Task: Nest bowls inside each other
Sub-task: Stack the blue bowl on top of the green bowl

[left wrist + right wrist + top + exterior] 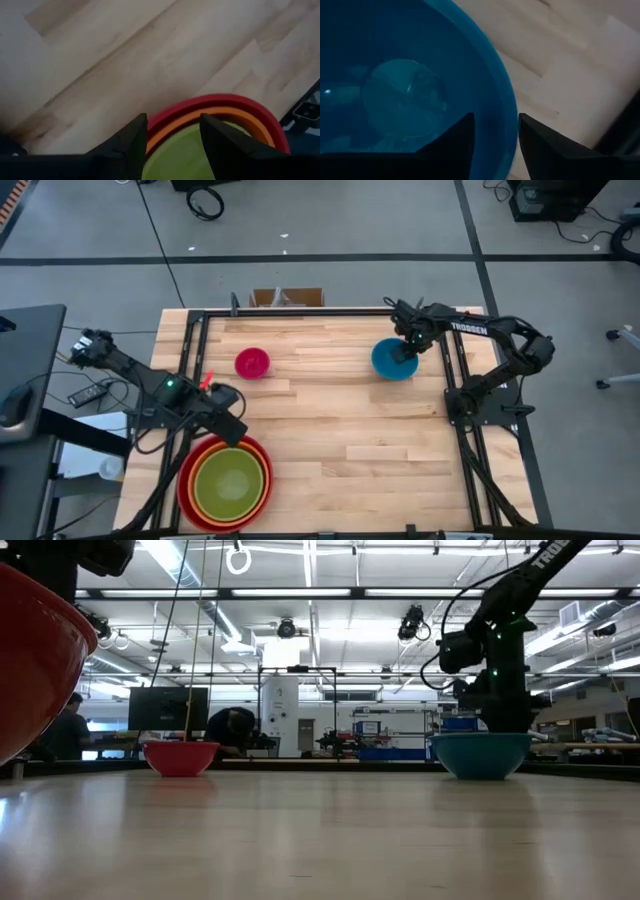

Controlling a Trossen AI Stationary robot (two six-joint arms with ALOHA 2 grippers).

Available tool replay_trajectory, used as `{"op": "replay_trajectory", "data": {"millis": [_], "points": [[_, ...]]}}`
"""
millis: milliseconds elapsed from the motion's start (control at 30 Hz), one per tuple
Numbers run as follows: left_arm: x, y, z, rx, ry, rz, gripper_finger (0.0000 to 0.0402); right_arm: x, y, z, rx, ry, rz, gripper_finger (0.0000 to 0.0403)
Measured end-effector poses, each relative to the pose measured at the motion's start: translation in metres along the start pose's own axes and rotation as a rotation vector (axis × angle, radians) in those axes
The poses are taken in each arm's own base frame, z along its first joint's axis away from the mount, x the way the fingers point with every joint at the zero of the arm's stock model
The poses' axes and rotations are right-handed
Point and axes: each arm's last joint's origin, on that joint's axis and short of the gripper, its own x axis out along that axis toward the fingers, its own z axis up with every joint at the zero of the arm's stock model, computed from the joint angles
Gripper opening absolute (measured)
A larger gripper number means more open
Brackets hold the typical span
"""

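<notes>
Five bowls on the wooden table [340, 430], largest first. Red bowl [192, 498] sits at the near left corner; orange bowl [201, 457] nested inside it, only its rim showing; green bowl [231, 484] nested inside the orange one, filling the centre of the stack. In the left wrist view the three rims run concentric. Blue bowl [386, 362] stands alone at the far right side, upright, well apart from the stack. Small pink bowl [252, 363] stands alone at the far left-centre, upright, roughly level with the blue bowl across the table.

Left gripper [228, 427] is above the far edge of the stack; fingers spread, straddling the rims, and nothing is clamped between them. Right gripper [409, 352] is at the blue bowl's far-right rim; fingers [452, 150] parted, one inside the wall, one outside, rim between them; whether they pinch it, cannot tell.
</notes>
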Motion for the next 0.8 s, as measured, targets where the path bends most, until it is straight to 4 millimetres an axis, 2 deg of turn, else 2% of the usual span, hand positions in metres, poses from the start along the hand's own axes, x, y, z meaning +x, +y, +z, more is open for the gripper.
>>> {"op": "replay_trajectory", "data": {"millis": [167, 267, 433, 633, 800], "points": [[0.001, 0.002, 0.01, -0.025, -0.022, 0.012, 0.0183, 0.011, 0.001, -0.006, -0.002, 0.006, 0.044, 0.0128], [0.002, 0.004, 0.018, -0.052, -0.042, 0.022, 0.0183, 0.012, 0.006, -0.004, 0.005, -0.017, 0.114, 0.0088], [0.003, 0.009, 0.033, -0.085, -0.154, 0.055, 0.018, 0.007, 0.029, 0.003, 0.002, -0.104, 0.292, 0.0015], [0.003, 0.009, 0.051, -0.106, -0.261, 0.039, 0.0172, -0.003, 0.066, 0.004, -0.019, -0.242, 0.341, 0.0018], [0.008, 0.004, 0.072, -0.051, -0.363, 0.015, 0.0172, -0.016, 0.1, 0.0, -0.043, -0.412, 0.404, 0.0014]]}}
